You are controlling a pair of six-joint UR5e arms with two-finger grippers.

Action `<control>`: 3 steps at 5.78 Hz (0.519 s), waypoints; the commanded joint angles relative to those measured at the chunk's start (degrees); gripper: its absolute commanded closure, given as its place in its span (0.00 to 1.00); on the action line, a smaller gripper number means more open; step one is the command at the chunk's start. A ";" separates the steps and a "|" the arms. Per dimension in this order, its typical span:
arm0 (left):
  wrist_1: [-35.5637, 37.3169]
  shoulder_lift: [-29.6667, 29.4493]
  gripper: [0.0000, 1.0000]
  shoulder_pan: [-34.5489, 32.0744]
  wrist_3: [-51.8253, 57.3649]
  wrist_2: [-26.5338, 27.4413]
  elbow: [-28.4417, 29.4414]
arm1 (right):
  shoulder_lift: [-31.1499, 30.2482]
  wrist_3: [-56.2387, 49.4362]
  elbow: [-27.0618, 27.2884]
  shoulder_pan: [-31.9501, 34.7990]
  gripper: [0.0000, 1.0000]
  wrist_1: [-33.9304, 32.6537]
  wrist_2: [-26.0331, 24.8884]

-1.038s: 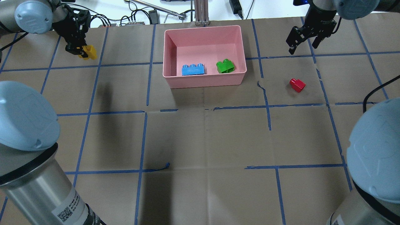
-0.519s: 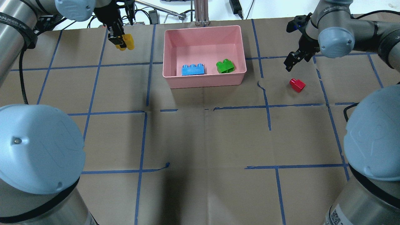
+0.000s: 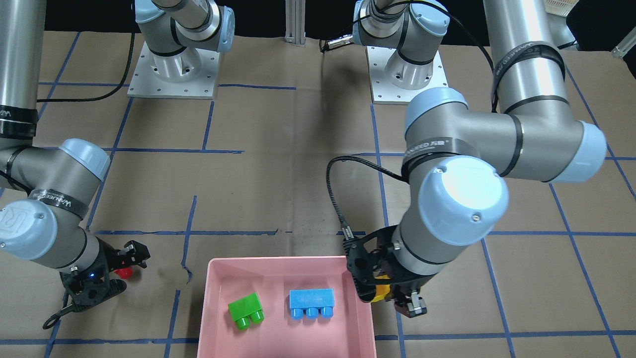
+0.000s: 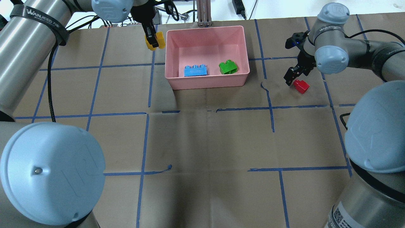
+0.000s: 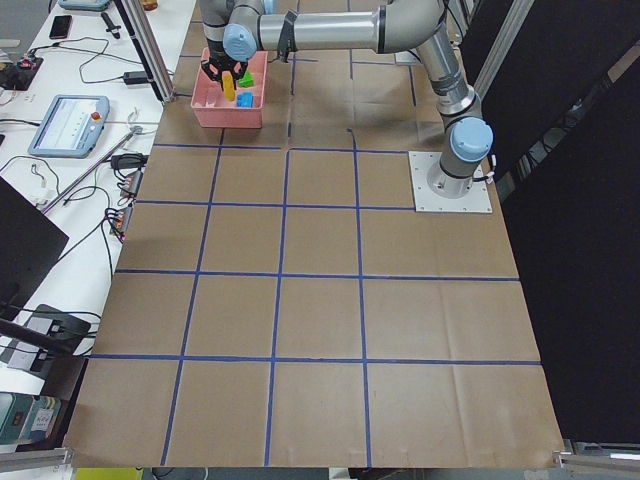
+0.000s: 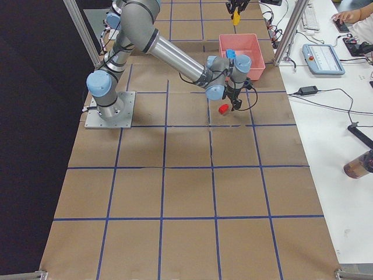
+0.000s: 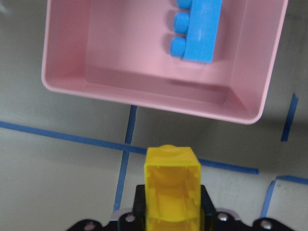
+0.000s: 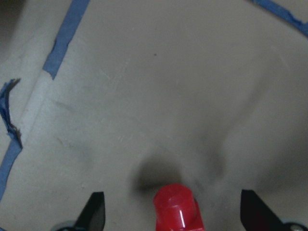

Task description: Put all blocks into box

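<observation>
1. Left gripper (image 4: 152, 40) was clamped on the yellow block (image 4: 156, 44), hanging just outside the box (image 4: 205, 83), by its left wall.
2. Right gripper (image 8: 173, 211) hovered over the red block (image 8: 175, 208) on the table, jaws spread wide and holding nothing.
3. Blue block (image 4: 195, 71) and green block (image 4: 228, 67) already sat in the box, so I'd call it half done, two to go.
</observation>
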 commanded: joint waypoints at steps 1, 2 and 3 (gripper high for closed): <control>4.24 -5.39 1.00 -4.70 -3.35 0.09 0.16 | 0.04 0.44 2.33 -0.02 0.09 -0.34 -0.78; 7.21 -6.65 0.51 -5.25 -3.17 0.71 -0.10 | -0.05 0.44 1.13 -0.11 0.28 -0.08 -4.00; 6.54 -5.88 0.09 -5.26 -4.74 0.63 -0.88 | -0.05 0.44 0.24 -0.11 0.35 0.18 -4.21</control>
